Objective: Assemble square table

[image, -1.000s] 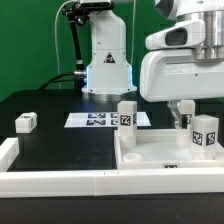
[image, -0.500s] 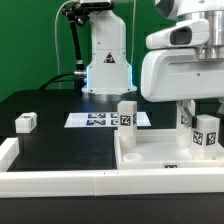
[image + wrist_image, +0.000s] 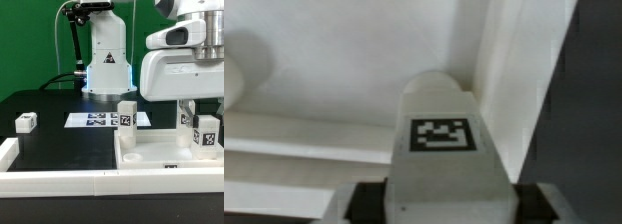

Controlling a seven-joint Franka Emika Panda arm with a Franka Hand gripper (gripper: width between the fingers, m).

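Observation:
The white square tabletop (image 3: pixel 150 158) lies tray-like at the exterior view's lower right, and its inner floor and rim (image 3: pixel 331 90) fill the wrist view. A tagged white leg (image 3: pixel 207 133) stands at its right corner, and my gripper (image 3: pixel 199 121) comes down from above it. In the wrist view the same leg (image 3: pixel 441 125) runs between the dark fingers (image 3: pixel 367 203), which press on both of its sides, so my gripper (image 3: pixel 446 205) is shut on it. A second leg (image 3: pixel 127 116) stands upright at the tabletop's far left corner. Another leg block (image 3: pixel 26 122) lies alone on the black table at the left.
The marker board (image 3: pixel 92 119) lies flat behind the tabletop, in front of the robot's base (image 3: pixel 107 65). A long white border rail (image 3: pixel 60 181) runs along the front edge, with a short arm at the left (image 3: pixel 8 150).
The fingers have closed onto the leg at the tabletop's right corner, and the leg has shifted slightly to the exterior view's right. The other parts have not moved.

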